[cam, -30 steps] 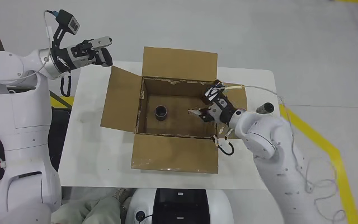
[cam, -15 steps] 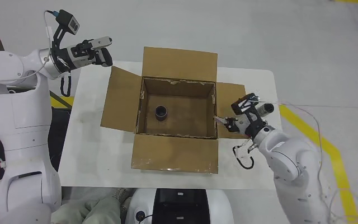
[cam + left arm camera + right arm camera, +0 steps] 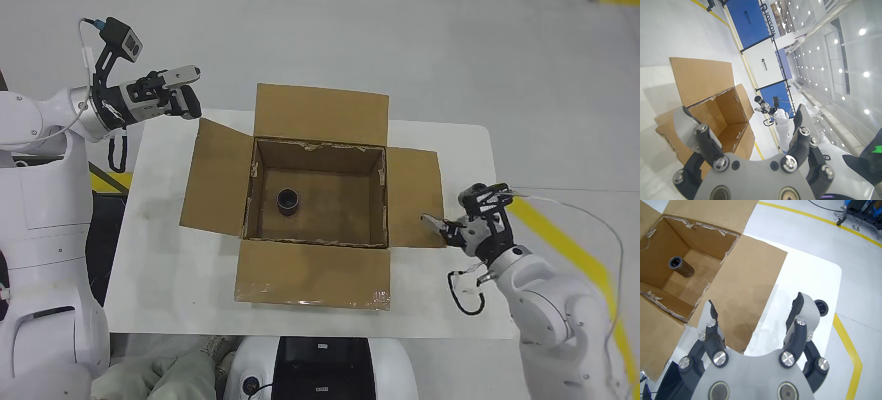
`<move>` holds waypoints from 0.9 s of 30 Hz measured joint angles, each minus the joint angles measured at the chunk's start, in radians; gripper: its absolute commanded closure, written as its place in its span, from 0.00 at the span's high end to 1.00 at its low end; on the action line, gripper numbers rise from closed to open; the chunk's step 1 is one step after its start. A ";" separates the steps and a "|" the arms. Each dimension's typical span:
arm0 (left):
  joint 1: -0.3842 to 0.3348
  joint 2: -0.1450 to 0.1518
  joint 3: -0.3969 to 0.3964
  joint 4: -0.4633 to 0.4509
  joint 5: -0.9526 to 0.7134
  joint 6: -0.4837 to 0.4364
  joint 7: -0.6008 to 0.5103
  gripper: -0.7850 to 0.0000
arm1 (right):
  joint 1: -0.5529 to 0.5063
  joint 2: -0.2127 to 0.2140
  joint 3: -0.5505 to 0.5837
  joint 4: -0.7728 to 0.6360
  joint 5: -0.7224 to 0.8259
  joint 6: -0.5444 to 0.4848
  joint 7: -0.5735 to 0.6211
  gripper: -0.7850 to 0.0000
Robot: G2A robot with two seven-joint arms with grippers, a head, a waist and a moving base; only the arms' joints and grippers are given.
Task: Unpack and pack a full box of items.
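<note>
The white counter (image 3: 160, 260) holds a big brown cardboard box (image 3: 310, 275) in its middle, with the flaps open. The left gripper (image 3: 741, 108) hangs by the counter's far left corner and the right gripper (image 3: 755, 300) hangs at its right edge beside a box flap, both with jaws apart and holding nothing. One small metal tube (image 3: 680, 266) stands inside the box near its left wall, and a second metal tube (image 3: 821, 307) sits on the counter by the right edge.

Dark brand lettering on the blue panel (image 3: 751, 28), dark brand lettering on the white panel (image 3: 768, 73) beside it
</note>
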 measured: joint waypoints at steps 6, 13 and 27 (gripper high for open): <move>0.000 0.000 0.000 0.000 0.000 0.000 0.000 1.00 | -0.022 0.005 0.015 -0.011 -0.012 0.014 0.002 1.00; 0.000 0.000 0.000 0.000 0.000 0.000 0.000 1.00 | -0.005 0.008 -0.022 -0.023 -0.014 -0.004 0.011 1.00; 0.000 0.000 0.000 0.000 0.000 0.000 0.000 1.00 | -0.005 0.008 -0.020 -0.022 -0.013 -0.002 0.009 1.00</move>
